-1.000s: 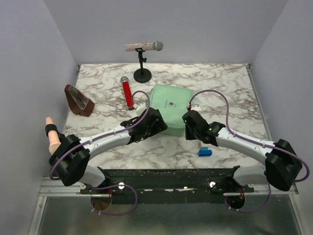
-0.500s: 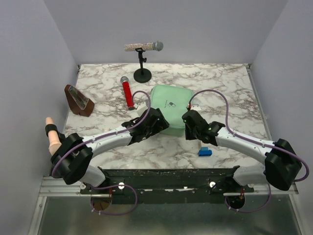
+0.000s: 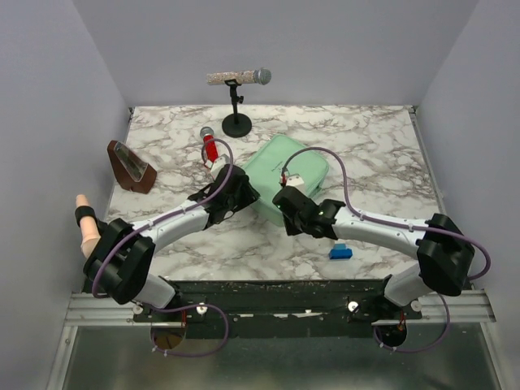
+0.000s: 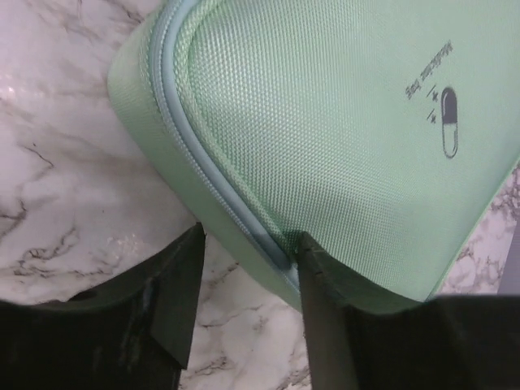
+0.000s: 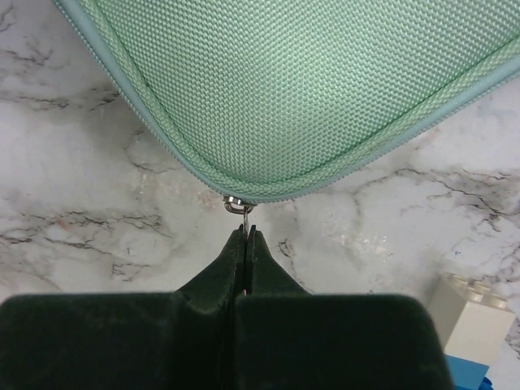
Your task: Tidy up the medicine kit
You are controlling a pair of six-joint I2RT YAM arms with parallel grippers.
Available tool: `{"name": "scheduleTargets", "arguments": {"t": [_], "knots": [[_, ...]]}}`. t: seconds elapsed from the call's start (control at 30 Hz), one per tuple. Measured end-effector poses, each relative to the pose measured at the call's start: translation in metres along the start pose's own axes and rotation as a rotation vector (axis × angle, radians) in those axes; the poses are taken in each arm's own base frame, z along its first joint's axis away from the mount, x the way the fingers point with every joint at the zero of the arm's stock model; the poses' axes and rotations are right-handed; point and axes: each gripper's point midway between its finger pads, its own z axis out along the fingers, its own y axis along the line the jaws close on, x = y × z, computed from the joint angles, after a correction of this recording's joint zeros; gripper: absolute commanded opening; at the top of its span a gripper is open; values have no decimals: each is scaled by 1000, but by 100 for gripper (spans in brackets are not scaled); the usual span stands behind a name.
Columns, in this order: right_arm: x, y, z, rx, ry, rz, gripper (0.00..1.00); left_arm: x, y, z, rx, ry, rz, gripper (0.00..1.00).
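The medicine kit [image 3: 294, 162] is a mint-green zippered case with a small capsule logo [image 4: 448, 134]. It lies skewed on the marble table, one corner toward me. My right gripper [image 5: 247, 231] is shut on the kit's metal zipper pull [image 5: 241, 213] at that near corner [image 3: 280, 199]. My left gripper [image 4: 250, 236] straddles the kit's left edge. Its right finger [image 4: 325, 317] presses against the zipper seam. Its left finger [image 4: 175, 301] stands clear over bare marble, so the jaws are open. In the top view that gripper [image 3: 244, 195] sits at the kit's left side.
A red microphone [image 3: 211, 150] lies just left of the kit, behind my left wrist. A microphone on a black stand [image 3: 236, 124] is at the back. A brown wedge [image 3: 130, 166] sits far left. A small blue-and-white box [image 3: 340, 252] lies near the right arm.
The kit has swung round and now sits at an angle. Both wrists have shifted left with it. My left jaws have narrowed around the kit's edge, and the right stays shut.
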Motion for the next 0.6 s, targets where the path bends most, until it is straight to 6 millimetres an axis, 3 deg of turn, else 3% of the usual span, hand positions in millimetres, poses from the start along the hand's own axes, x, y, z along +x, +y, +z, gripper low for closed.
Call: {"name": "scheduleTargets", "arguments": {"t": [0.07,0.13,0.33,0.6], "knots": [[-1,5,0,-8,-3,-6,1,-12,5,1,8,-20,-15,19],[0,5,-1,-10,-5,-9,1,-20,5,2,22,-32,-17,2],[5,-5,-2,-10,-29,21,1,-26,-6,10,51,-8,-21,0],[1,-48,-1,25,-44,158,1,-25,-11,16,80,19,-16,0]]}}
